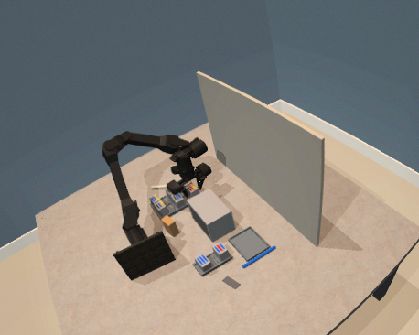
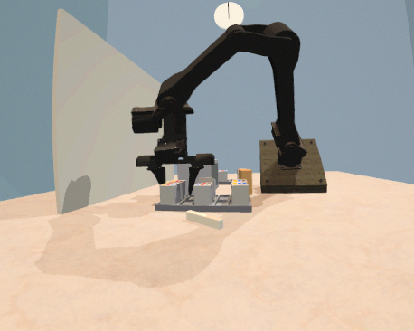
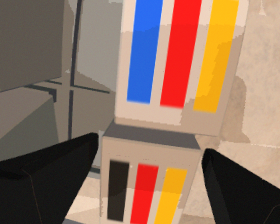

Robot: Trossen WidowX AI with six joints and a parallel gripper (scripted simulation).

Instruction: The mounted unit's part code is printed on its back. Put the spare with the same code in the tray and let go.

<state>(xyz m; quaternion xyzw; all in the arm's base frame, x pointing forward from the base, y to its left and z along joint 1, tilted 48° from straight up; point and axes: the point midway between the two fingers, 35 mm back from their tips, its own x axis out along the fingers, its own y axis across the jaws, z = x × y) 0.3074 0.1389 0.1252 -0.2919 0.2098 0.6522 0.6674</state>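
So far nothing is lifted: the gripper (image 2: 175, 174) hangs over the rack (image 2: 203, 208), fingers apart and empty around the end spare (image 3: 149, 192), still seated, with grasp, carry to the tray (image 1: 249, 243) and release left.

Wrist view: both black gripper fingertips are in full view; the grey mounted block's (image 1: 210, 214) rear face is hidden.

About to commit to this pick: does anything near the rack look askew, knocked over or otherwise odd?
Nothing looks knocked over. The spares in the near rack stand upright in their slots. The gripper, open and holding nothing, straddles the end spare with the black, red and yellow stripes. One loose pale bar lies on the table beside the rack, apart from it.
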